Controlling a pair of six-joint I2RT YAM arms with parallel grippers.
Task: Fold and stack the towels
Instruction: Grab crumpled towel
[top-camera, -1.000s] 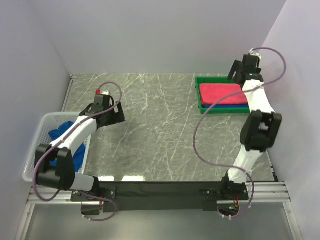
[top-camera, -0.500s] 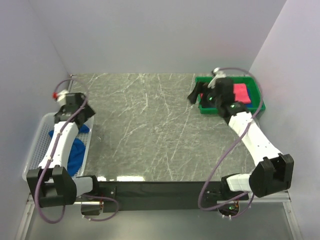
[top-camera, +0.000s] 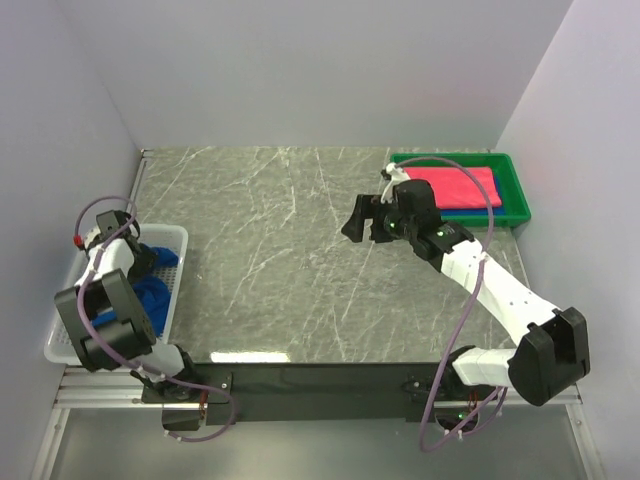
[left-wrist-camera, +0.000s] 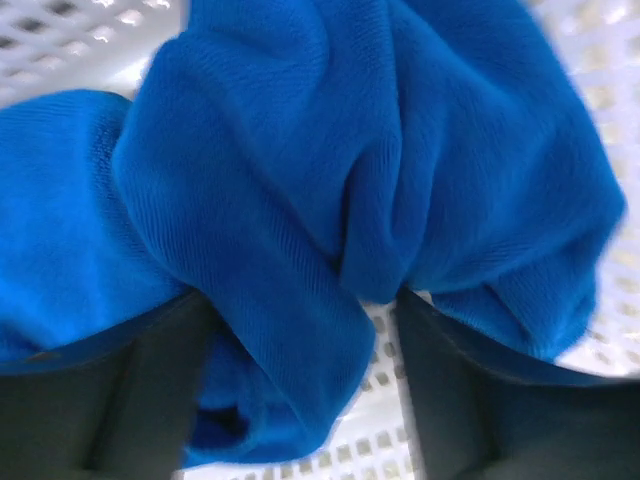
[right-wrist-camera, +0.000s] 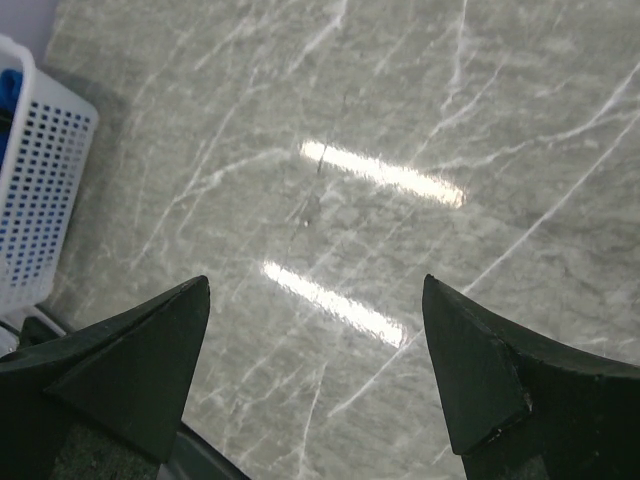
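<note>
Left gripper (left-wrist-camera: 300, 300) wide astride one blue towel (left-wrist-camera: 350, 150) in the white lattice basket (right-wrist-camera: 40, 170); right gripper (right-wrist-camera: 315, 285) wide, empty; green tray (top-camera: 513, 186) holds one pink-red towel (top-camera: 455, 187).

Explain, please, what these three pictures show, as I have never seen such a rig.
This is a robot: two arms bolted at the near edge of a table, each ending in a two-finger gripper. One picture looks down from above; the other two come from cameras on the wrists. The left gripper reaches into a white basket, its open fingers either side of a fold of blue towel. The right gripper hangs open and empty over the marbled table. A folded pink towel lies in the green tray.
</note>
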